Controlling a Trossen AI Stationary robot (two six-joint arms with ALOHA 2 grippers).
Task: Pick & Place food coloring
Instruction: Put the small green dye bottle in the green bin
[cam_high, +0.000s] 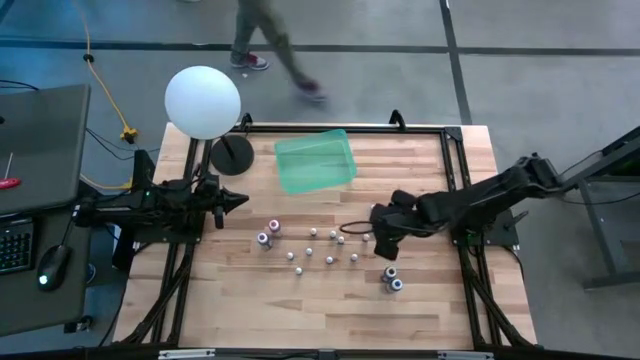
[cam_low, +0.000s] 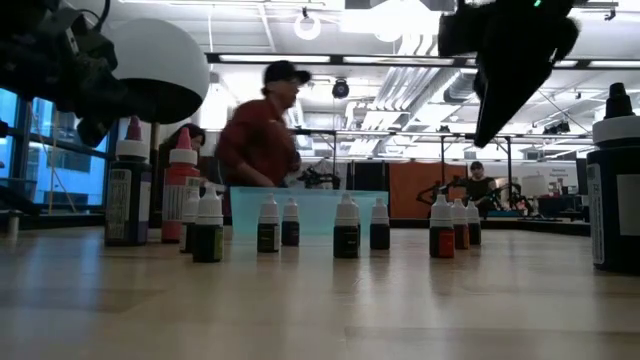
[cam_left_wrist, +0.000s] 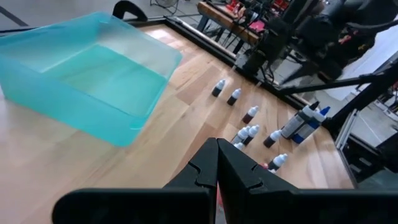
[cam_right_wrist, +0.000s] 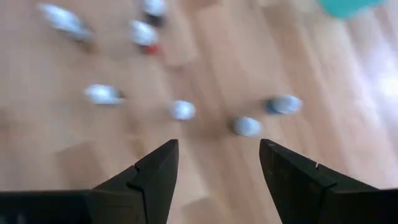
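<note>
Pale wooden planks make up the table (cam_high: 320, 300), and scattered across its middle stand the tiny food coloring bottles (cam_high: 322, 248) with whitish caps, upright and apart from one another; two slightly larger ones with purplish bodies (cam_high: 268, 234) stand toward the left arm's side, and two bluish ones (cam_high: 391, 279) stand close together nearer the right arm. From the low view the little bottles show dark bodies in red, green and black tones, but no label or writing on them can be read. Behind the scatter, toward the far edge, sits a translucent teal plastic bin (cam_high: 316, 161), nothing visible inside it. The right gripper (cam_high: 377, 238) hangs above the table just beside the right end of the bottle group, its fingers (cam_right_wrist: 155, 177) spread wide with nothing between them; its wrist view looks down on several white caps below. The left gripper (cam_high: 240, 199) waits at the left side of the table, pointing toward the middle, its fingers (cam_left_wrist: 217, 168) pressed together and holding nothing. Near it a big white globe on a black stand (cam_high: 203, 101) rises at the table's far left corner. A person in a red top and dark cap (cam_low: 262, 125) passes behind the table.
</note>
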